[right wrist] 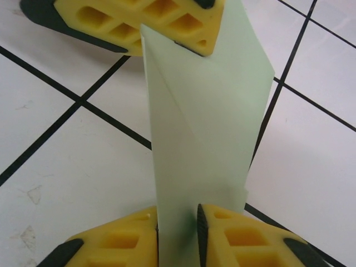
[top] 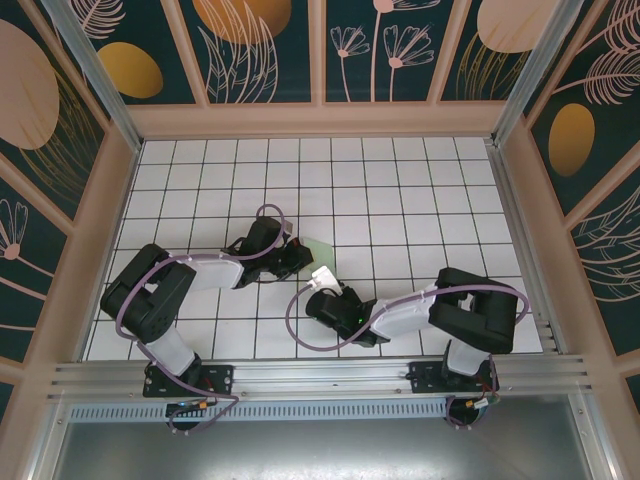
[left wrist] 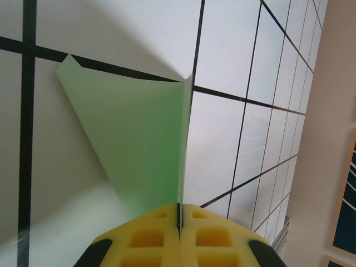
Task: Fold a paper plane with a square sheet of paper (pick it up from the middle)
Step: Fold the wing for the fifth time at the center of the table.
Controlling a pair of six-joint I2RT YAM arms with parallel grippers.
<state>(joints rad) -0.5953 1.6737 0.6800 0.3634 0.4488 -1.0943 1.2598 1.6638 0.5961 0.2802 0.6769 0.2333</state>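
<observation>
The pale mint-green sheet of paper [left wrist: 133, 139] is folded along a centre ridge and stands on edge above the tiles. My left gripper [left wrist: 179, 214] is shut on the ridge at one end, and its yellow fingers [right wrist: 167, 16] also appear at the top of the right wrist view. The folded paper [right wrist: 206, 122] runs from there down into my right gripper [right wrist: 178, 228], whose pads stand a little apart with the paper between them. From above, the paper [top: 318, 245] spans between the left gripper [top: 300, 255] and the right gripper [top: 322, 285] in the middle of the table.
The white tiled table [top: 400, 200] has black grid lines and low beige walls [top: 110, 200] on three sides. A metal rail [top: 320, 375] runs along the near edge by the arm bases. Purple cables loop beside both arms.
</observation>
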